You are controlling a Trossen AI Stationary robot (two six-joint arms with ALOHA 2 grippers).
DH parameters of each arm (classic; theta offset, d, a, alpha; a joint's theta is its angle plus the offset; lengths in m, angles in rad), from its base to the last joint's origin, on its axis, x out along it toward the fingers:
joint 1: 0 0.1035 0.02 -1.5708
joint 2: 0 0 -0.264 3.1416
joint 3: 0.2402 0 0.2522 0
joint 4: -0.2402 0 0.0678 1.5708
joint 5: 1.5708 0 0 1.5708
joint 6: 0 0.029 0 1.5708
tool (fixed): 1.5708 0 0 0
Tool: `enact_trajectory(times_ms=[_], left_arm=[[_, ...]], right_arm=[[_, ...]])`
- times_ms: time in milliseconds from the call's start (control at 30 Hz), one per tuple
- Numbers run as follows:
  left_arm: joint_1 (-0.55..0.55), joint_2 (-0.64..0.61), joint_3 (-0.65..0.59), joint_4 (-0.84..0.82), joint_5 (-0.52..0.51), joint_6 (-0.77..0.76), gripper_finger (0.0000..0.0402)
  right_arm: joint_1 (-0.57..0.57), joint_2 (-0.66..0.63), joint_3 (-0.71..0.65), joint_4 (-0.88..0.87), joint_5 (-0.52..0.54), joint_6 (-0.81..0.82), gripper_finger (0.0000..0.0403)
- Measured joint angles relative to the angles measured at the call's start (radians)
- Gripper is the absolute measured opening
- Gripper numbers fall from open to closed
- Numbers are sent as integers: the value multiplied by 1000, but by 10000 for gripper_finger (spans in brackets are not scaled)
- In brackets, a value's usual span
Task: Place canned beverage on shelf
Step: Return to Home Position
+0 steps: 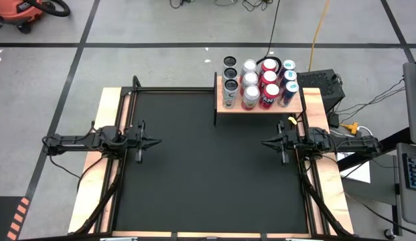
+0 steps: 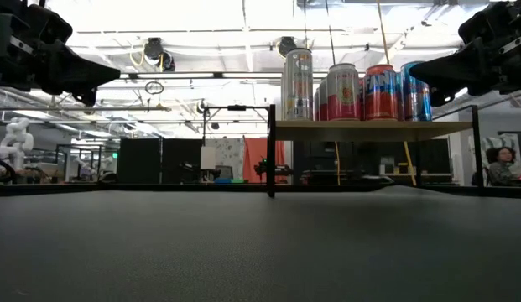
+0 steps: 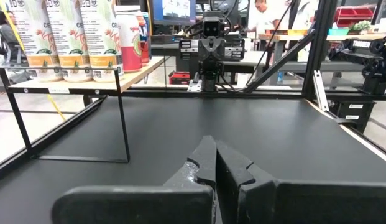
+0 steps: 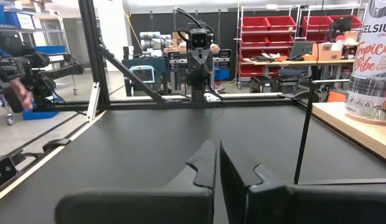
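Cans (image 1: 260, 84) are all up on the shelf (image 1: 223, 110) at the table's (image 1: 208, 201) back right corner, with a bare strip left at its right end. Lots of bare black mat in front of it. The overhead shot shows three rows deep, the low one just the nearest row. Left gripper (image 1: 154, 142) and right gripper (image 1: 266, 142) hover at opposite sides, level and facing each other, both with jaws pressed together.

Left end effector (image 3: 215, 148) closed over black mat (image 3: 255, 130); white-yellow cans (image 3: 68, 37) upright on shelf (image 3: 146, 66).
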Motion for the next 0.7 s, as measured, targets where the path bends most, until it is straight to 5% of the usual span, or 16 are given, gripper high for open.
enact_trajectory(times_ms=[700], left_arm=[[0, 0, -4, 30, -5, 0, 0]], right_arm=[[0, 0, 0, 0, 0, 0, 0]])
